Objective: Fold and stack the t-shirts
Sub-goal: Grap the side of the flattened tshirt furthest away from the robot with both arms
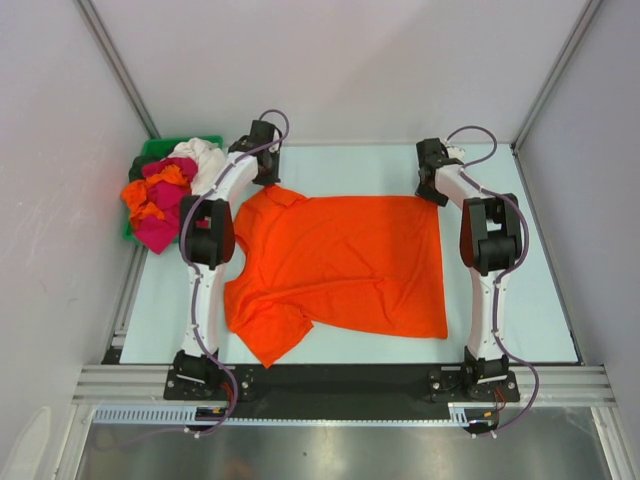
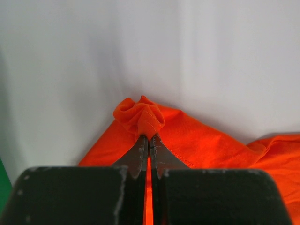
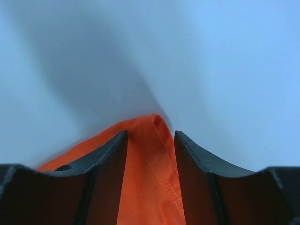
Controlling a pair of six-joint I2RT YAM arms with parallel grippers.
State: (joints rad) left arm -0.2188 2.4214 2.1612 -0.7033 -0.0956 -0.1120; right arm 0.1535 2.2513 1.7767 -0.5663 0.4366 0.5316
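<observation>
The left gripper [image 2: 149,138] is pressed together on a bunched sleeve edge of the orange t-shirt [image 1: 345,265]. The right gripper [image 3: 151,135] stands spread, straddling the opposite hem corner. The shirt's length runs between them, its body lying flat on the table [image 1: 525,300] behind both.

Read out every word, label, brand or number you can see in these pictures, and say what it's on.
None: there is no readable text in any view. The orange t-shirt is plain, and the green bin and the heaped shirts in it carry no lettering.
</observation>
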